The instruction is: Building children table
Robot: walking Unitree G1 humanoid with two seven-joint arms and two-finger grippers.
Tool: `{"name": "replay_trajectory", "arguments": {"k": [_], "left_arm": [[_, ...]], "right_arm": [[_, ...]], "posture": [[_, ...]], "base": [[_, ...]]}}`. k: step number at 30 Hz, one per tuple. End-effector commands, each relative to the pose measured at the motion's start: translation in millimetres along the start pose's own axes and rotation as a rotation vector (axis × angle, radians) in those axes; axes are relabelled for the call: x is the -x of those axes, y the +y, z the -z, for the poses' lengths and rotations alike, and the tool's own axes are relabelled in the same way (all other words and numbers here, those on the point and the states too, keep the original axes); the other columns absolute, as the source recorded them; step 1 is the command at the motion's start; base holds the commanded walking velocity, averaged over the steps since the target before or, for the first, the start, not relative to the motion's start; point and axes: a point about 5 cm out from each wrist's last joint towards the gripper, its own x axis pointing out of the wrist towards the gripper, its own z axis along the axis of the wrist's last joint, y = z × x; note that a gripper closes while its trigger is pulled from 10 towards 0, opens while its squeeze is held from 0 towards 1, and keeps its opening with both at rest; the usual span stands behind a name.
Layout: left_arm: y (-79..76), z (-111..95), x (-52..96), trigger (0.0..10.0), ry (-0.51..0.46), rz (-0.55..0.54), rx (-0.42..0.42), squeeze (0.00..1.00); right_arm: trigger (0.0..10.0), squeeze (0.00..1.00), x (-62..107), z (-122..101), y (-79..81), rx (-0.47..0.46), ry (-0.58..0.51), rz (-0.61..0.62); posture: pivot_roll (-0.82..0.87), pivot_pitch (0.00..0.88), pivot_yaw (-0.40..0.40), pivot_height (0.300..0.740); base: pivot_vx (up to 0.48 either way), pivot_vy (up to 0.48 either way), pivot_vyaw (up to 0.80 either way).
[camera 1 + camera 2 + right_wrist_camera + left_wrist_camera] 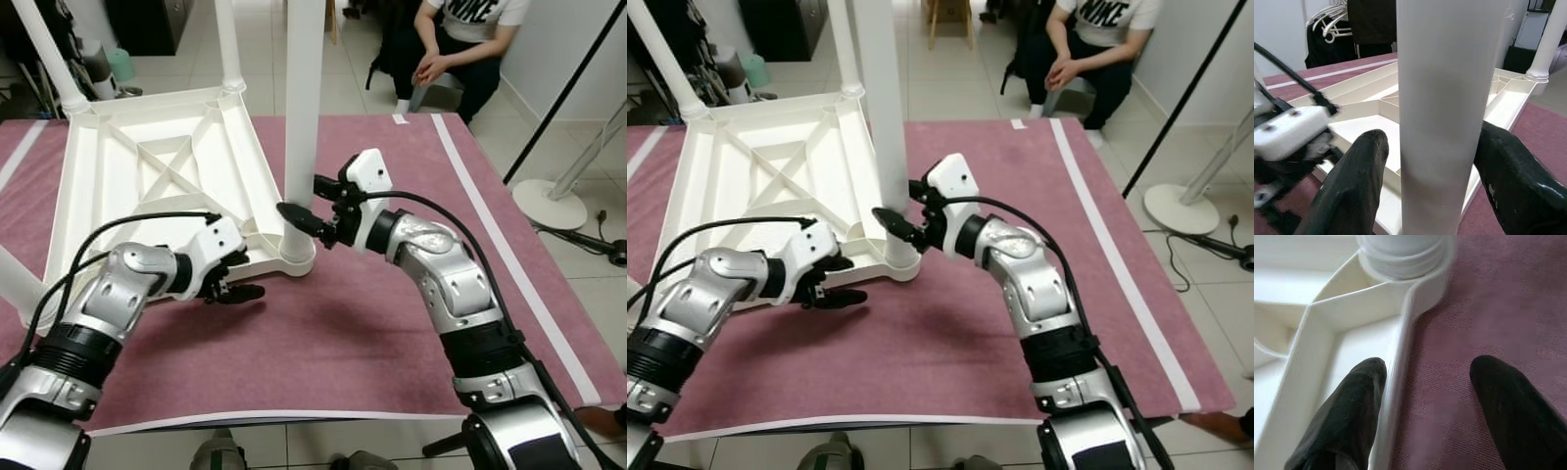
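Note:
A white children's table [257, 166] lies upside down on a maroon mat [343, 333]. An upright white table leg [302, 98] stands in the near right corner socket [297, 250]. My right gripper [302, 201] is open, one black finger on each side of that leg a little above the socket; in the right wrist view one finger [1508, 181] touches the leg [1442, 98] and the other stands just off it. My left gripper [240, 279] is open and straddles the table's near rim [1396, 382], one finger [1347, 411] inside against it, the other above the mat.
Two more legs [230, 49] stand in the far corners. A person [460, 44] sits beyond the mat's far right corner. A white stand base [549, 201] and cables lie on the tiled floor to the right. The mat's front edge is close to me.

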Motion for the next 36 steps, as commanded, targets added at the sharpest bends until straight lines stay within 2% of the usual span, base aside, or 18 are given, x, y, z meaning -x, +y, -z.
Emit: {"name": "replay_trajectory", "arguments": {"k": [1,3,4,5,6,17,20,22,24,25,27,29,31,33,36], "left_arm": [[1.3,3.6,-5.1,10.0,0.029,-0.025,-0.004,0.0],[3.0,3.6,-9.9,9.7,0.037,-0.035,0.003,0.0],[4.3,4.7,-12.6,4.1,0.053,-0.039,0.004,0.0],[4.3,4.7,-12.6,4.1,0.053,-0.039,0.004,0.0],[5.0,5.8,-13.6,0.0,0.064,-0.036,0.0,0.0],[7.3,9.3,-10.1,0.0,0.087,-0.014,-0.027,0.0],[7.8,7.3,-7.6,0.0,0.07,0.002,-0.037,0.0],[0.2,-2.1,1.8,0.0,0.004,0.07,-0.081,0.0],[-3.2,-5.4,5.0,0.0,-0.017,0.092,-0.094,0.0],[-7.7,-10.0,10.3,10.0,-0.045,0.119,-0.118,0.0],[-7.7,-10.0,10.3,10.0,-0.045,0.119,-0.118,0.0],[-17.4,-19.0,23.0,10.0,-0.097,0.16,-0.175,0.0],[-17.4,-19.0,23.0,10.0,-0.097,0.16,-0.175,0.0],[-27.6,-21.7,40.1,10.0,-0.101,0.187,-0.271,0.0],[-32.9,-19.3,46.3,10.0,-0.088,0.2,-0.305,0.0]], "right_arm": [[10.0,0.0,-2.6,-2.8,1.4,0.0,-0.013,-0.013],[10.0,0.0,-2.5,-2.8,1.6,-0.001,-0.014,-0.013],[10.0,0.0,-2.5,-2.9,1.9,-0.002,-0.015,-0.012],[10.0,0.0,-2.5,-2.9,1.9,-0.002,-0.015,-0.012],[10.0,0.0,-2.7,-3.1,2.0,-0.003,-0.017,-0.011],[10.0,0.0,-2.9,-3.6,2.1,-0.004,-0.022,-0.007],[10.0,0.0,-2.8,-3.6,1.9,-0.004,-0.022,-0.005],[10.0,0.0,-2.2,-6.2,1.5,0.004,-0.029,-0.005],[10.0,0.0,-2.0,-7.6,1.4,0.006,-0.032,-0.006],[10.0,0.0,-1.5,-10.9,2.1,0.009,-0.041,-0.015],[10.0,0.0,-1.5,-10.9,2.1,0.009,-0.041,-0.015],[10.0,0.0,2.4,-18.5,8.3,0.022,-0.054,-0.081],[10.0,0.0,2.4,-18.5,8.3,0.022,-0.054,-0.081],[10.0,0.0,11.2,-22.7,18.9,0.05,-0.031,-0.174],[10.0,0.0,15.3,-22.2,23.5,0.058,-0.015,-0.204]], "posture": [[0.1,0.0,0.033,0.74],[0.1,0.0,0.033,0.74],[0.1,0.0,0.037,0.74],[0.1,0.0,0.037,0.74],[0.1,0.0,0.039,0.74],[0.1,0.0,0.042,0.74],[0.1,0.0,0.045,0.74],[0.1,0.0,0.045,0.74],[0.1,0.0,0.045,0.74],[0.1,0.0,0.044,0.74],[0.1,0.0,0.044,0.74],[0.11,0.0,0.035,0.74],[0.11,0.0,0.035,0.74],[0.11,0.0,0.018,0.74],[0.11,0.0,0.012,0.74]], "base": [[0.0,0.0,0.0],[0.0,0.0,0.0],[0.0,0.0,0.0],[0.0,0.0,0.0],[0.0,0.0,0.0],[0.0,0.0,0.0],[0.0,0.0,0.0],[0.0,0.0,0.0],[0.0,0.0,0.0],[0.0,0.0,0.0],[0.0,0.0,0.0],[0.0,0.0,0.0],[0.0,0.0,0.0],[0.0,0.0,0.0],[0.0,0.0,0.0]]}}
